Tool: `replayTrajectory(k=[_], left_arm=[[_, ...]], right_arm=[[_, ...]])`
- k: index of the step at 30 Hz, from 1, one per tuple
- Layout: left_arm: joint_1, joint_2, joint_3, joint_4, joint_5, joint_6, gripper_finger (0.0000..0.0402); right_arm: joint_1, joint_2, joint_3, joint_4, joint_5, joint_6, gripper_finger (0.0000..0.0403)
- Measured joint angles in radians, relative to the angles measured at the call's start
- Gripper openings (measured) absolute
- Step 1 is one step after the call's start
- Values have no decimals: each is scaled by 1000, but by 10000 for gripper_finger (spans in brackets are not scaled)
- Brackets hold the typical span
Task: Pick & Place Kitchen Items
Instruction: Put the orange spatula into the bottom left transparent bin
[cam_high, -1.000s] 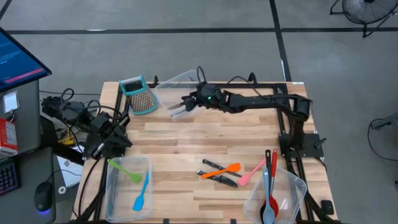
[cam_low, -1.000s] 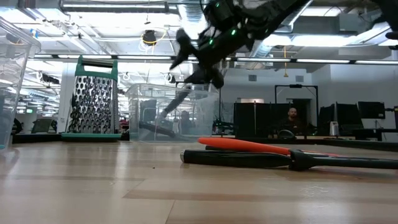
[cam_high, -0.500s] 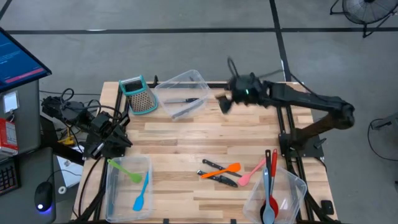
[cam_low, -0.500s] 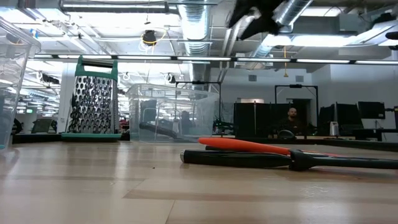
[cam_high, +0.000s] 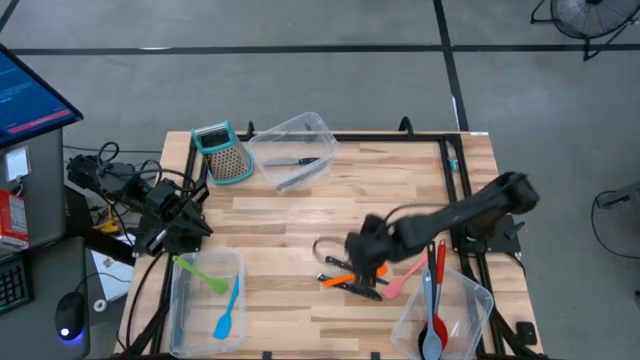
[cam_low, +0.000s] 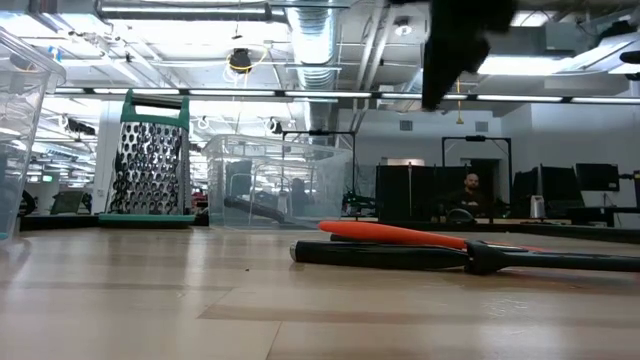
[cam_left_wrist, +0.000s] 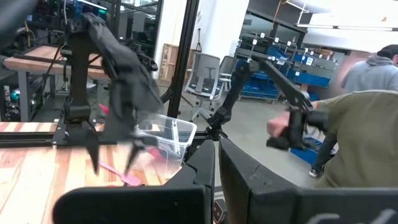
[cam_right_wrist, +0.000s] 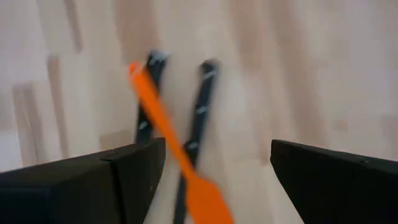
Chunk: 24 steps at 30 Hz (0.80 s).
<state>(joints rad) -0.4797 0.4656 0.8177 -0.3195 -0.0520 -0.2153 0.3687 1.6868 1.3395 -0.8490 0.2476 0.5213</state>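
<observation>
My right gripper (cam_high: 352, 258) (cam_right_wrist: 217, 163) is open and hovers above the orange spatula (cam_high: 357, 273) (cam_right_wrist: 163, 124) and two black-handled knives (cam_high: 343, 264) (cam_right_wrist: 200, 106), which lie flat on the table near its right near part. It touches nothing. In the low view it hangs high (cam_low: 452, 55) over the spatula (cam_low: 395, 234). A pink spatula (cam_high: 405, 277) lies beside them. Green (cam_high: 203, 274) and blue (cam_high: 228, 313) spatulas lie in the near left tub. My left gripper (cam_high: 198, 228) waits shut at the table's left edge.
A clear tub (cam_high: 292, 150) at the far edge holds two dark utensils. The grater (cam_high: 222, 152) stands beside it. The near right tub (cam_high: 470, 300) holds red and grey spoons and a black utensil. Bare wood lies in the table's middle. People show beyond the table in the left wrist view.
My right gripper held a grey utensil over the far tub and let it go; the utensil now lies in that tub. The arm then swung up and right, then toward the near edge, and now hangs over the orange spatula and knives.
</observation>
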Motion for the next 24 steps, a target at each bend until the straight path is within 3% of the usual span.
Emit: replayTrajectory(k=[7,16,24], left_arm=[[0,0,0,2,0,0,4],[0,0,0,5,0,0,4],[0,1,0,7,0,0,4]], right_arm=[[28,174,0,207,-141,-142,284],[-2,237,3,304,-142,-260,284],[-2,311,-5,295,-161,-262,284]])
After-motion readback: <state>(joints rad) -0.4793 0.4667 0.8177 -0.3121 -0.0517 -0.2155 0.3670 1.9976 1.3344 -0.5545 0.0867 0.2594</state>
